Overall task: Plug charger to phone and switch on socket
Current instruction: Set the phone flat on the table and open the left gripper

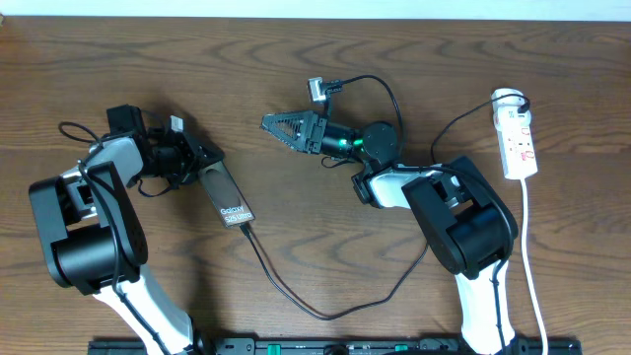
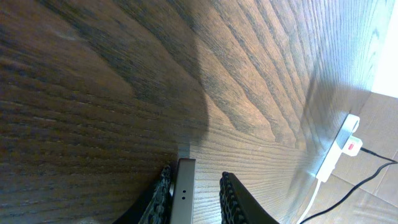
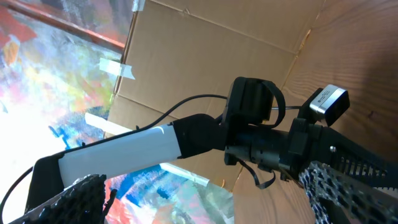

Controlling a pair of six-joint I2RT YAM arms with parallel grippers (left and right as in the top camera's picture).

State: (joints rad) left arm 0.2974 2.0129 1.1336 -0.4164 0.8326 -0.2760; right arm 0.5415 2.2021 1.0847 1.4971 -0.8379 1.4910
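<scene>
Two grippers showed from overhead. Your left gripper (image 1: 197, 163) sat at the upper end of the flat dark rectangular smartphone with white lettering (image 1: 229, 200), which lay slantwise on the brown wood-grain desk (image 1: 325, 227). The long thin black charger cable (image 1: 322, 316) met the phone's lower end and looked plugged in, though the tip was too small to confirm. Your right gripper (image 1: 276, 131) hung wide and empty mid-desk, well apart from the white elongated power strip (image 1: 520, 143) at the right edge.

At the left wrist, the phone's slim edge stood between the ridged fingers (image 2: 235, 199), touching one with a gap to the other: jaws narrow, not clamped. The strip's red switch (image 2: 352, 147) showed far off.

At the right wrist, the fingers were spread wide, holding nothing. Neither phone nor strip was in view.

You could judge the phone stiff, light and smooth-sided, so probably slippery; grip it across its long edges, not the screen. The cable was limp, so hold it near the plug. The switch probably wants a firm fingertip press.
</scene>
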